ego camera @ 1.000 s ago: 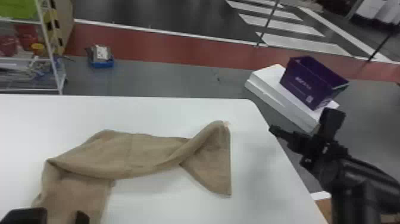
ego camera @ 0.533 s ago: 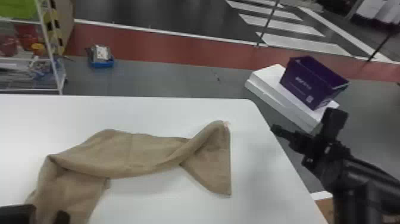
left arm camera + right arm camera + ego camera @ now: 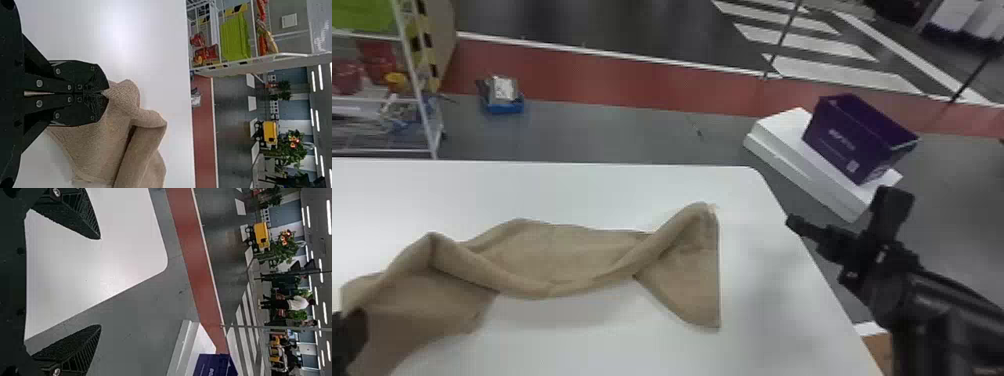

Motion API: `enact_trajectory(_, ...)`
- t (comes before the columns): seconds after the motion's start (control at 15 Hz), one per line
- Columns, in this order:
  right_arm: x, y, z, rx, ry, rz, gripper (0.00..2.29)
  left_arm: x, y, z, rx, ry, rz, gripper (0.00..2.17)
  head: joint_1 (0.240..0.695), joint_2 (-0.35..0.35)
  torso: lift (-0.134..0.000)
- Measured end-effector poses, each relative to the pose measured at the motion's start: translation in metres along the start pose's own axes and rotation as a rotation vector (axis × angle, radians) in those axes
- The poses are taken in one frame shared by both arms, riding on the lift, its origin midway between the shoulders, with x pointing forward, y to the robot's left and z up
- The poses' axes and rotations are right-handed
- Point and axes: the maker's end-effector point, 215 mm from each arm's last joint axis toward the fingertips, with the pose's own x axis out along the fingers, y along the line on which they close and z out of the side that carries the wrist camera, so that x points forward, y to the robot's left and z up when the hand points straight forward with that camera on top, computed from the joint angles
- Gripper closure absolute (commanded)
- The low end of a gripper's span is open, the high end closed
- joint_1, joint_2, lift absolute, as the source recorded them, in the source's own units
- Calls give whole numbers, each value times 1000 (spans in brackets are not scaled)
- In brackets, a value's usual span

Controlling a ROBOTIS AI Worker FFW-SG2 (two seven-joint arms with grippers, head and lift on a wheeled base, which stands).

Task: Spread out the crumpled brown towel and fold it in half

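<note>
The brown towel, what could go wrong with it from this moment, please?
The left gripper pinches only a small part of the towel, so it might slip out.

The right gripper is open and away from the towel, so a pull from the left may drag it whole.

The rolled middle could stay bunched, making the fold uneven.

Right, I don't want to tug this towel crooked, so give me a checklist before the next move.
- Left gripper holding the towel: ok, shut on it.
- Left grip exactly on a corner: cannot tell.
- Right gripper free: ok, open and empty.
- Right gripper at the towel: not ok, well to its right.
- Towel spread flat: not ok, bunched in folds.
- Towel's right end on the table: ok.
</note>
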Motion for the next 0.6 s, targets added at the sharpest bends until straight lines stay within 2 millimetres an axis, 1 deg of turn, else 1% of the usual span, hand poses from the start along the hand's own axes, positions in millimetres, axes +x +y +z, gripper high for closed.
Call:
enact_trajectory(0.07,-1,-1,-1,-1,0,0,70,0,12,8,4,-15,0,1845,695,-343,-124)
enact_trajectory(0.27,-6,-2,-2,-7,0,0,70,6,64,33,30,-58,40,1841,695,-287,-124)
enact_trajectory(0.4,-8,-2,-5,-12,3,0,70,11,94,43,51,-70,55,1825,695,-254,-124)
enact_trajectory(0.47,-9,-2,-6,-13,4,-1,70,14,104,44,67,-69,54,1555,695,-229,-124)
enact_trajectory(0.53,-10,-1,-7,-15,4,0,70,19,114,42,91,-55,62,707,695,-217,-124)
enact_trajectory(0.6,-11,2,-9,-15,4,2,70,26,126,34,108,-25,89,46,695,-202,-124)
